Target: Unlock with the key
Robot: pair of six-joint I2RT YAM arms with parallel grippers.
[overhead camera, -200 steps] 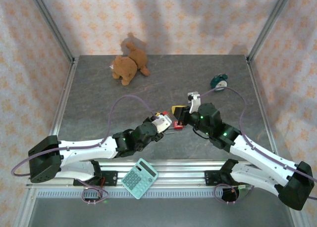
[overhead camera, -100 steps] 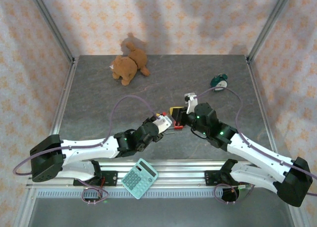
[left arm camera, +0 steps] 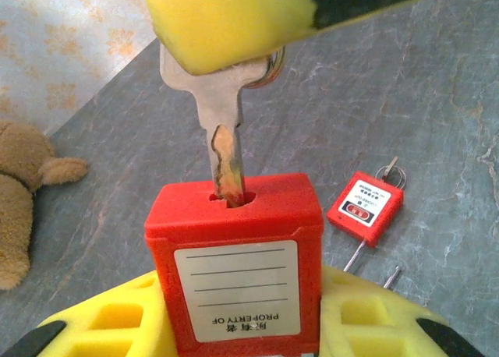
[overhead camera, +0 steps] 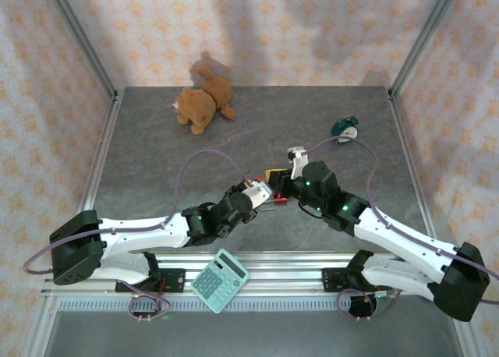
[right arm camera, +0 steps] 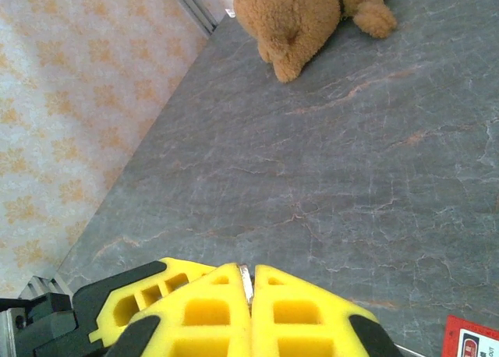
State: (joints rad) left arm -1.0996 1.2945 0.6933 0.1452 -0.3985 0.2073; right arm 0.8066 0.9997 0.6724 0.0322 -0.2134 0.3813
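Grey marbled table (overhead camera: 156, 154) fills a cell papered in a pale floral print, and the held red padlock (left arm camera: 234, 279) serves as the marker for everything else. Nearest, on the rail on the near side of that padlock, lies a mint calculator (overhead camera: 220, 280). The left fingers (left arm camera: 117, 322) are partly closed, clamping the padlock body from both sides with its keyway facing up in the left wrist view. Directly above the padlock, the right fingers (right arm camera: 203, 310) are pressed tight together on the bow of the key (left arm camera: 222, 150), whose blade stands upright with its tip just inside the slot and most of its length showing. So by my reading the pick-up and lining-up are done; pushing the key home, turning it and freeing the shackle, which is hidden, remain. Just to the right of the padlock a second red padlock (left arm camera: 365, 209) lies flat. Farther off to its right sits a small teal object (overhead camera: 344, 128), and farthest, to its left, a brown teddy bear (overhead camera: 203, 105)
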